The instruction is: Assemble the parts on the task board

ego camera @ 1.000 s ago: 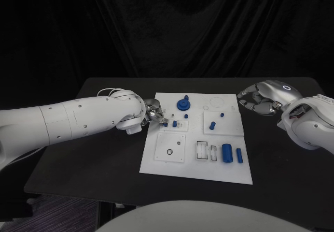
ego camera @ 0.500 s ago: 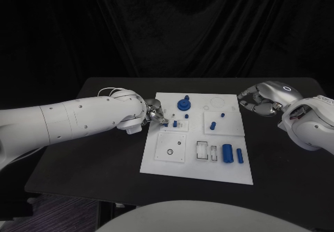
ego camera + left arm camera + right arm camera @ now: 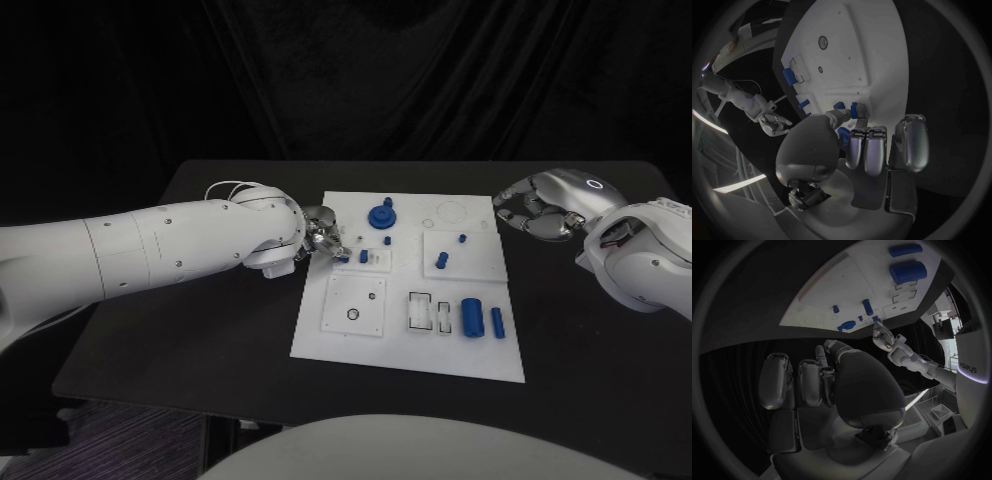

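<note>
Half done at best, judging by the task board (image 3: 329, 338). Seems seated already: the knobbed blue part (image 3: 382, 215), upright near the board's far edge, and the short pegs (image 3: 441, 261) in the square plate right of centre.

Leaves a good deal to do. Lying flat near the board's right edge: the thick cylinder (image 3: 470, 316) and, just beside it, the slim cylinder (image 3: 495, 320). Just left of them, unfilled: the pale rectangular slots (image 3: 418, 310). Likewise unfilled: the round hole (image 3: 353, 316) in the square plate nearer the robot.

Appears to be the step in hand: the small peg (image 3: 365, 257), upright on the narrow oblong plate close to the board's left edge. Reaching in over that edge from the black table (image 3: 216, 330): the left hand (image 3: 320, 240), fingertips drawn close together and aimed at the peg. From the left wrist view, blue of the peg (image 3: 856, 110) right at a fingertip, touching or just beside. Cannot tell whether pinched or merely neared.

Well apart from all this, off the board's far right corner and above the table: the right hand (image 3: 541, 208), fingers curled inward with nothing in them, no part near it.
</note>
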{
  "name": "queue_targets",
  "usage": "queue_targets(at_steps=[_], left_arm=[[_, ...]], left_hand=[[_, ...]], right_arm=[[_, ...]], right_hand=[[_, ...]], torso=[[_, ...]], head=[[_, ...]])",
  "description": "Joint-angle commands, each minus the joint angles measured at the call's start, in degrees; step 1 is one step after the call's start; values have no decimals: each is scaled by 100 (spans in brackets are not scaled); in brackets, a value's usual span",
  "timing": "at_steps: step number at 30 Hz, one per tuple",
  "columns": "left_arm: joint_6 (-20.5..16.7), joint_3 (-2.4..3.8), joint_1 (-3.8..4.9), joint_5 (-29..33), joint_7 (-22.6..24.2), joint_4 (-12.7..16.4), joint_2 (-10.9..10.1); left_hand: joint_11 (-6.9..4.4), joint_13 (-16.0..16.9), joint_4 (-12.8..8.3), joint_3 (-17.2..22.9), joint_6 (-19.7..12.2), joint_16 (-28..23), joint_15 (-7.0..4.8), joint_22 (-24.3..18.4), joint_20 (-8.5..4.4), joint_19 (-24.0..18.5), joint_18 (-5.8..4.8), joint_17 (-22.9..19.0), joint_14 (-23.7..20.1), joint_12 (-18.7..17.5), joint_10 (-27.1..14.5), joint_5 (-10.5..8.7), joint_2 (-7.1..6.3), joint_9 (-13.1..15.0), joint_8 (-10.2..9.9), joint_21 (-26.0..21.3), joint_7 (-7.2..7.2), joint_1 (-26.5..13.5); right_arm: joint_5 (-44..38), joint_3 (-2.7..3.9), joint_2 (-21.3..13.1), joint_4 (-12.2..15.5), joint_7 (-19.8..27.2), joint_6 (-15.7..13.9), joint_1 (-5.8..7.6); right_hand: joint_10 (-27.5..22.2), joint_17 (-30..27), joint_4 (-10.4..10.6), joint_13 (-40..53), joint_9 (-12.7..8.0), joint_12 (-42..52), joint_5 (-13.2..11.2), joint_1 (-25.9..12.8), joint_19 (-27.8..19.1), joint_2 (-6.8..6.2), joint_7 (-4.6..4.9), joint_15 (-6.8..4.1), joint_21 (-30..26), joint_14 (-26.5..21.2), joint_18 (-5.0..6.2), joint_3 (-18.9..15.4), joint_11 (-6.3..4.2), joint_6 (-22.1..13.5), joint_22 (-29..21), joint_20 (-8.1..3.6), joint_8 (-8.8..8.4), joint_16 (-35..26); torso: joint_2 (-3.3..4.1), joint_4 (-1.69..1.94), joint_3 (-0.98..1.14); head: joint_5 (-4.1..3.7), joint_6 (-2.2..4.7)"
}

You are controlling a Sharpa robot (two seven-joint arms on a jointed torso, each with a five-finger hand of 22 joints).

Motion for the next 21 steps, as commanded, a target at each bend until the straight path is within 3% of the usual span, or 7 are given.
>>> queue_targets(at_steps=[1, 12, 21], left_arm=[[244, -40, -65, 6, -79, 19, 22], [74, -40, -83, 6, -1, -55, 70], [-206, -39, -94, -105, 89, -15, 26]], left_hand=[[4, 1506, 3, -62, -3, 15, -13, 1059, 1, -39, 78, 1509, 595, 15, 597, -285, 94, -13, -20, -24, -21, -45], [6, 1506, 34, -123, 8, 15, -11, 1059, 3, -40, 79, 1509, 595, 15, 597, -382, 144, -23, -29, -29, -24, -78], [-7, 1506, -35, -131, 43, 15, -21, 1067, -3, -25, 74, 1509, 595, 15, 597, -91, 197, -11, -10, -6, -36, 4]], right_arm=[[-15, 4, 2, 0, -112, 36, -16], [-15, 4, 0, 2, -121, 48, -17], [-15, 4, -8, 1, -127, 55, -17]], right_hand=[[198, 376, 0, 1136, -6, -29, 35, -35, 51, 27, 5, 16, -35, 357, -46, 43, 4, 24, 1031, 8, -32, -30], [197, 372, -3, 1134, -7, -30, 37, -34, 48, 31, 5, 17, -42, 356, -45, 50, 4, 26, 1029, 8, -31, -33], [195, 371, -6, 1132, -7, -33, 39, -31, 50, 35, 5, 17, -38, 356, -46, 56, 4, 26, 1031, 8, -31, -35]], torso=[[-1, 0, 3], [-1, 3, 7], [1, -8, 2]], head=[[3, -1], [-9, -1], [-5, -1]])
